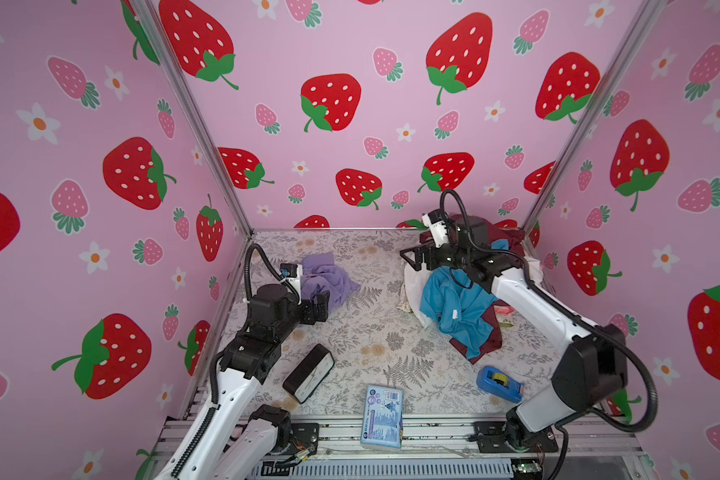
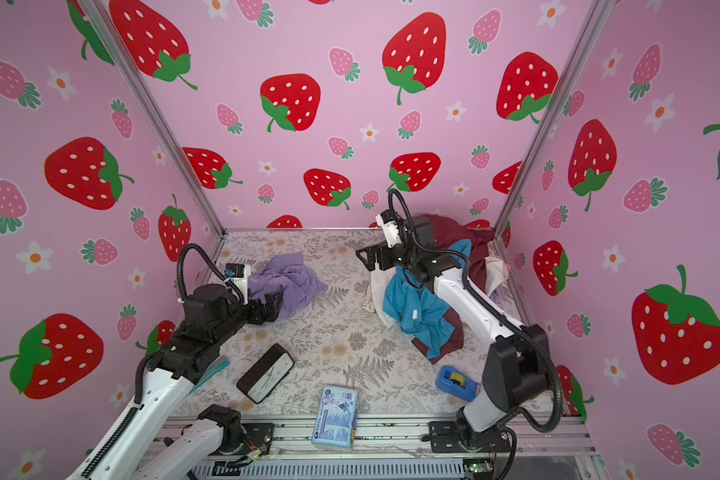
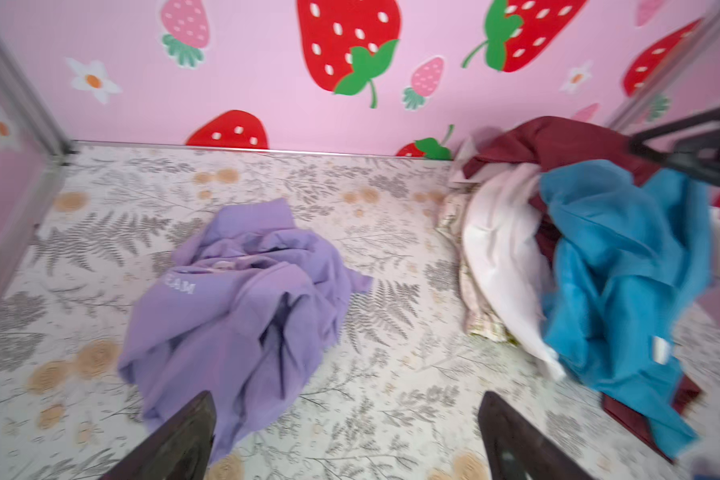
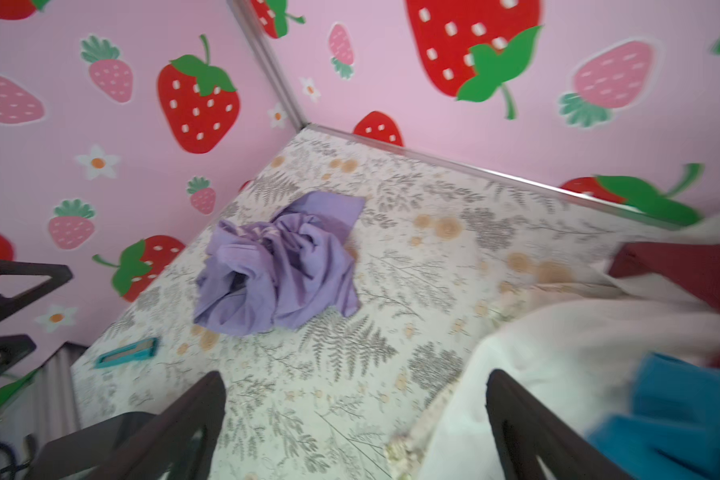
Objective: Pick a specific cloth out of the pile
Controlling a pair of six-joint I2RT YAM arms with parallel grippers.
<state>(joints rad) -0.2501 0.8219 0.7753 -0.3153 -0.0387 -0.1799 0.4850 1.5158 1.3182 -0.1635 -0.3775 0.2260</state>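
Crumpled lavender soft shirt (image 1: 331,279) well apart from blue-maroon-white garment heap (image 1: 454,307). Left gripper (image 1: 323,304) fingers wide, empty, at shirt edge; right gripper (image 1: 412,257) fingers wide, by heap.

Cannot read the white lettering on the cloth (image 3: 242,299) in the left wrist view past a blurred "EAM", the rest tucked into a fold, nor see its near edge behind the left pincer (image 1: 321,306) in both top views. Cannot follow the far part of the pile (image 1: 454,307) behind the right arm (image 1: 516,295) there, nor its blurred side cut by the right wrist view's edge. Cannot identify the teal thing (image 2: 217,365) mostly under the left arm (image 2: 161,395), nor read the tiny print on the blue packet (image 1: 383,415).
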